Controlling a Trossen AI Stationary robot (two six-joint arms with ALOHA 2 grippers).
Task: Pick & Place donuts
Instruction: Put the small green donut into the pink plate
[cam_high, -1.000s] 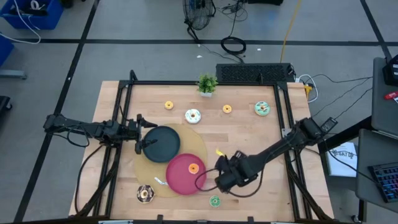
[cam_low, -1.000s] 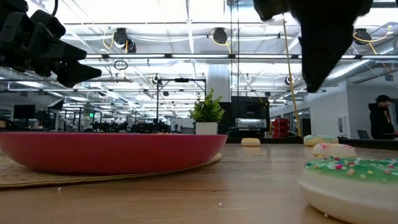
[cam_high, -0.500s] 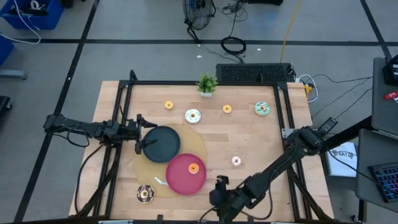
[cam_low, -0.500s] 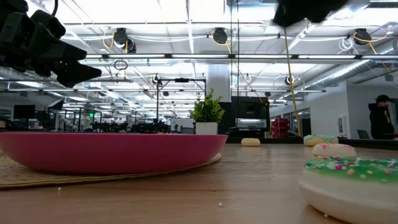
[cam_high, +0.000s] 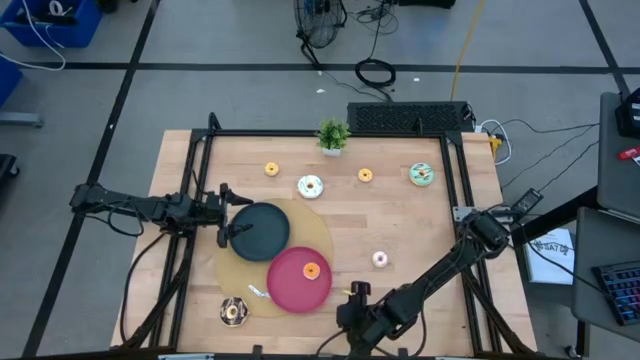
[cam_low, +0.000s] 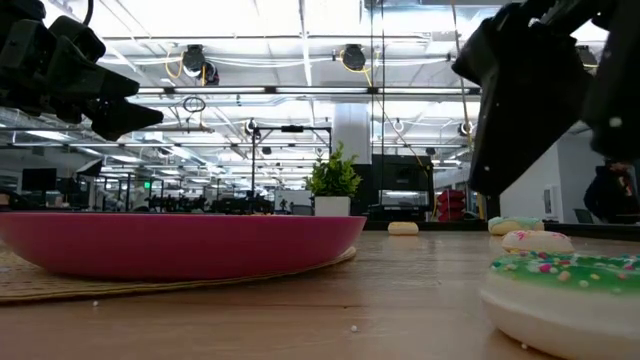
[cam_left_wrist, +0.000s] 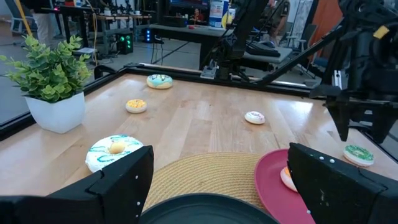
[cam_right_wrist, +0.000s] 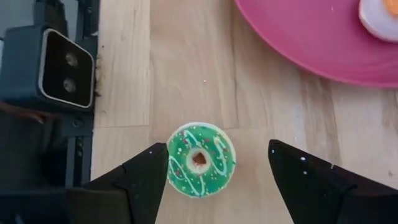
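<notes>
A green-iced donut (cam_right_wrist: 200, 160) lies flat on the wood near the table's front edge. My right gripper (cam_right_wrist: 217, 150) hangs above it, open, one finger on each side and clear of it. In the high view that gripper (cam_high: 352, 312) hides the donut. An orange donut (cam_high: 311, 270) lies on the pink plate (cam_high: 290, 290). More donuts lie loose on the table: yellow (cam_high: 271, 169), white-teal (cam_high: 311, 186), orange (cam_high: 365, 175), mint (cam_high: 422, 176), pink-white (cam_high: 380, 259) and chocolate (cam_high: 233, 312). My left gripper (cam_high: 228, 215) waits open and level at the dark plate's (cam_high: 265, 235) left rim.
Both plates rest on a round woven mat (cam_high: 325, 240). A small potted plant (cam_high: 333, 135) stands at the far edge. The low camera's grey box (cam_right_wrist: 53, 62) sits at the front edge just beside the green donut. Black frame rails (cam_high: 455, 190) run along the table's sides.
My right gripper has swung from beside the pink plate toward the table's near edge, rolled about its own line, and come down over the green donut. Its fingers have kept the same gap. The pink-white donut, covered by the arm before, now shows.
</notes>
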